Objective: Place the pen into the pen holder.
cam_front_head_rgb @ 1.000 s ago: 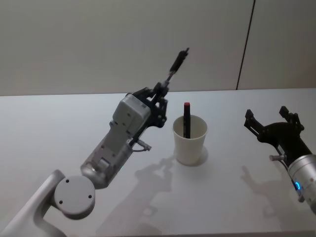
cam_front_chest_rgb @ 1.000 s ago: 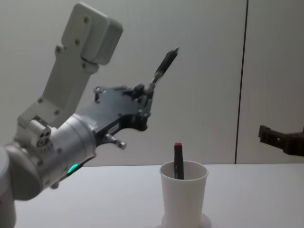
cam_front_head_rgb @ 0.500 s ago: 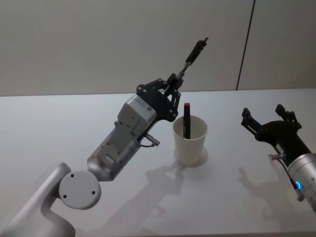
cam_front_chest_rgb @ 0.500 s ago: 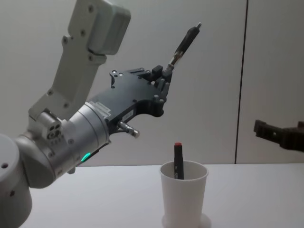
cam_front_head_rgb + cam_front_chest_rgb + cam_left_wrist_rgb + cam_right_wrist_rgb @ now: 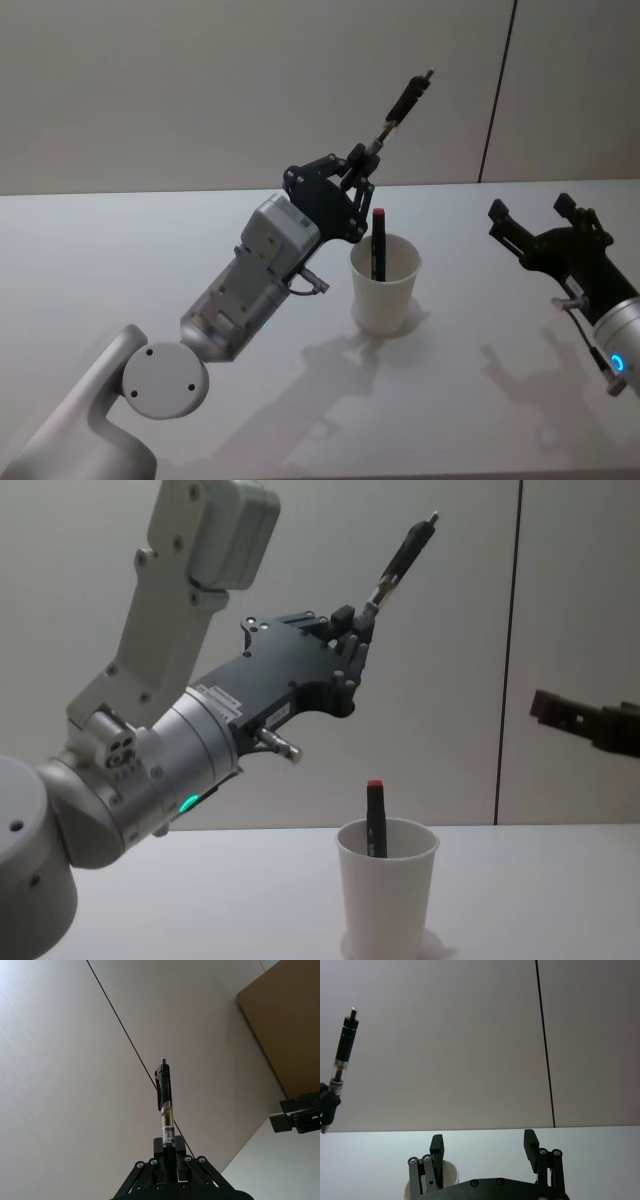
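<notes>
Pen [image 5: 405, 101] pinched at a tilt in left pincer [image 5: 365, 158], raised higher than pen holder [image 5: 385, 295] on desk [image 5: 100, 260]. Right pincer [image 5: 530, 208] spread, hovering well apart

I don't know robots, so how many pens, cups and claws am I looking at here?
Pens: 2, a black pen gripped by the left claw and a red-topped pen standing in the cup
Cups: 1, the white paper cup
Claws: 2, the left one and the right claw, which is open and empty
Total: 5

A red-tipped marker [image 5: 378, 240] already crowds the pen holder [image 5: 384, 302] mouth.
</notes>
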`<state>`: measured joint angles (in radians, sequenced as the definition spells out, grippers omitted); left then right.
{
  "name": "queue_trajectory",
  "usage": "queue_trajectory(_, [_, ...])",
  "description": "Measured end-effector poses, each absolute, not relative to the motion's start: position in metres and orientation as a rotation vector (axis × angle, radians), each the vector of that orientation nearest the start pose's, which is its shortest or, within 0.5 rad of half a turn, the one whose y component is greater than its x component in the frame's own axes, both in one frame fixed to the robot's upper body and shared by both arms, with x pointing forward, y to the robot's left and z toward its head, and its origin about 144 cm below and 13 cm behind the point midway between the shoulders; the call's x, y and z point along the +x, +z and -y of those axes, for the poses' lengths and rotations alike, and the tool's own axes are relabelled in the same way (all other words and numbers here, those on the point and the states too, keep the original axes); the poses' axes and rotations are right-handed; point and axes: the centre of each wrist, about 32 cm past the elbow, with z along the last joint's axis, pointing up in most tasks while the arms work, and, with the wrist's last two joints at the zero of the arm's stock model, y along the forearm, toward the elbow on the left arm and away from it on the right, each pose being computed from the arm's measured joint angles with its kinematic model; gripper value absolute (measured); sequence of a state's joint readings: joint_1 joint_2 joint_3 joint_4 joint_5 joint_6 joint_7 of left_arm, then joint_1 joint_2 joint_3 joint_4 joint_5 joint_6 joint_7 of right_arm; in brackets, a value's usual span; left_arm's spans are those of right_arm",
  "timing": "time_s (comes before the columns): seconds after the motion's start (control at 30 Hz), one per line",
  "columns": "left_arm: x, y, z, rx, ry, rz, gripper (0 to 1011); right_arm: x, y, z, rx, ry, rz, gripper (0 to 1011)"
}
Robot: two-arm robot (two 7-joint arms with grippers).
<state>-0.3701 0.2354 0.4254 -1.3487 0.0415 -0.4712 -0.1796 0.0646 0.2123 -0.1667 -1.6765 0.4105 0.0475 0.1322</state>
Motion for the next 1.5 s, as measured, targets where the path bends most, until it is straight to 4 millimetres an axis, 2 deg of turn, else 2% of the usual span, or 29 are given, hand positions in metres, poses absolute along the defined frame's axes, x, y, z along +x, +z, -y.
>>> queue_trajectory(0.47, [0.542, 1.188, -0.184, -0.141, 0.912, 0.653, 136, 0.47, 1.203, 0.246, 0.324, -1.113, -0.152, 1001])
queue_trajectory(0.77, [0.542, 1.188, -0.183, -0.143, 0.91, 0.654, 136, 0.472, 1.213, 0.249, 0.385, -1.028, -0.211, 1002])
queue_trajectory(1.07, [0.542, 1.188, -0.183, -0.144, 0.908, 0.655, 136, 0.475, 1.225, 0.246, 0.43, -0.938, -0.266, 1002])
queue_trajectory(1.5, [0.542, 1.188, -0.183, -0.145, 0.908, 0.656, 136, 0.477, 1.245, 0.23, 0.464, -0.86, -0.305, 1002])
